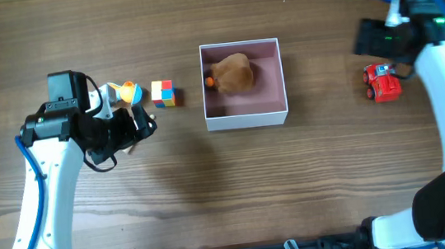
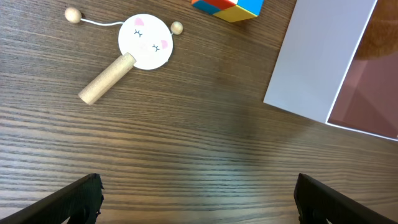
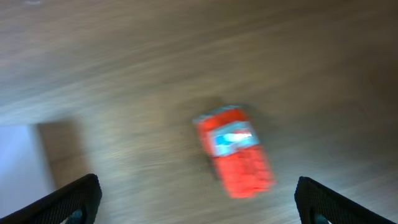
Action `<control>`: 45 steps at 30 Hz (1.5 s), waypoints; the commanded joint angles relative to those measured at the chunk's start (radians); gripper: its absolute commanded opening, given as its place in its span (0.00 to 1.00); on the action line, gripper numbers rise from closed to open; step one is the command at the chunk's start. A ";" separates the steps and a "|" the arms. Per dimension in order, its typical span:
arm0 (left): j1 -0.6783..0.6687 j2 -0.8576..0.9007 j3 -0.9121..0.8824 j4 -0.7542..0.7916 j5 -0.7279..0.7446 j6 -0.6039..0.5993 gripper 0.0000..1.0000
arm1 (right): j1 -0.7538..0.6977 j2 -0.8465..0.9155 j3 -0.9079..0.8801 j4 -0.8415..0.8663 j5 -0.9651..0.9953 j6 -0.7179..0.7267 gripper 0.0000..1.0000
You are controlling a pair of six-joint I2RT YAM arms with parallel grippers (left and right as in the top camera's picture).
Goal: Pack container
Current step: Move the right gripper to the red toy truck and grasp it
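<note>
The left gripper (image 2: 198,204) hangs released, jaws spread wide over bare wood with nothing between them. Just beyond it lie a small drum toy (image 2: 144,42) and a coloured cube (image 1: 163,93). The cube is near the left wall of the container (image 1: 247,120) but apart from it. The container sits mid-table. A brown plush (image 1: 234,73) lies in its left and middle part, leaving the right side free. Open wood runs right to a red toy car (image 1: 382,82). Over the car the right gripper (image 3: 199,205) is also spread, grasping nothing.
</note>
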 commanded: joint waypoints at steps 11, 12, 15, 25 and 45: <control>0.006 0.000 0.019 0.000 -0.005 0.016 1.00 | -0.097 0.207 0.001 -0.031 -0.018 -0.213 0.95; 0.006 0.000 0.019 0.000 -0.006 0.016 1.00 | -0.097 0.227 0.001 -0.032 -0.019 -0.228 0.91; 0.006 0.000 0.019 0.000 -0.006 0.016 1.00 | -0.097 0.289 0.001 -0.029 -0.019 -0.241 0.88; 0.006 0.000 0.019 0.000 -0.005 0.016 1.00 | -0.104 0.329 -0.002 -0.007 -0.019 -0.237 0.74; 0.006 0.000 0.019 0.000 -0.005 0.016 1.00 | -0.109 0.330 -0.047 0.027 -0.025 -0.156 0.31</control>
